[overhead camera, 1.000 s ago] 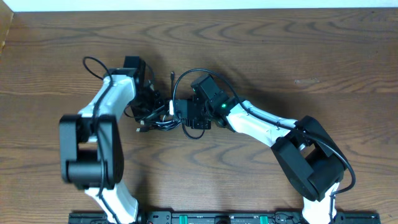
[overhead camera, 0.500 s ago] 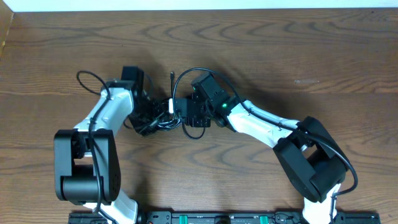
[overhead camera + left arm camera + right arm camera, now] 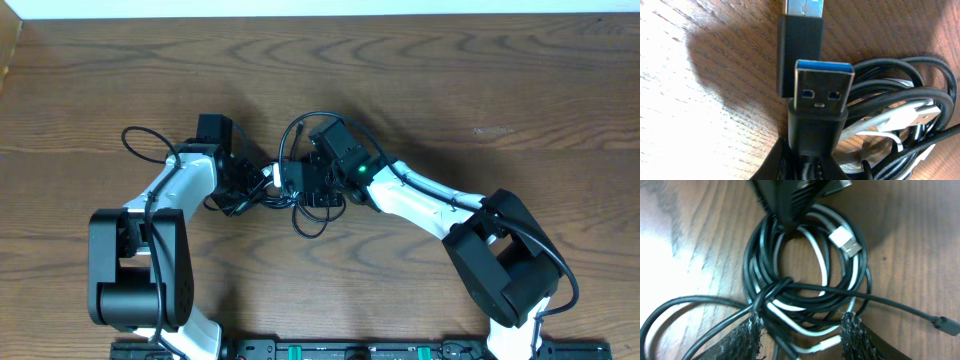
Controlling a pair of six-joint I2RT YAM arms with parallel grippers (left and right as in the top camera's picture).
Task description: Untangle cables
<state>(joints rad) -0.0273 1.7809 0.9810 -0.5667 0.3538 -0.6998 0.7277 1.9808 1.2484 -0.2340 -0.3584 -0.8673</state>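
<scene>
Cables sit mid-tabletop as one bundle, pinned between both arms. Overhead: left fingers and right fingers meet over it, and one black loop spills toward the robot.

Left wrist: black plug with blue insert fills the view, with a second black plug behind it and a white plug in the coils to the right. Left fingers are clenched, seemingly on this plug's cord, but the contact is hidden.

Right wrist: coil of black and white cables lies flat, with the left arm's tip on its far edge. Right fingers are spread, straddling the near edge and pinching nothing. One black strand wraps the turns at a crossing; another runs out to a small plug.

My take:
- Use the left as anchor.
- Close the right on one strand only, best the one ending at the small plug.
- Draw it low and slow away from the left.
- Grabbing the whole stack would likely tighten that crossing.
</scene>
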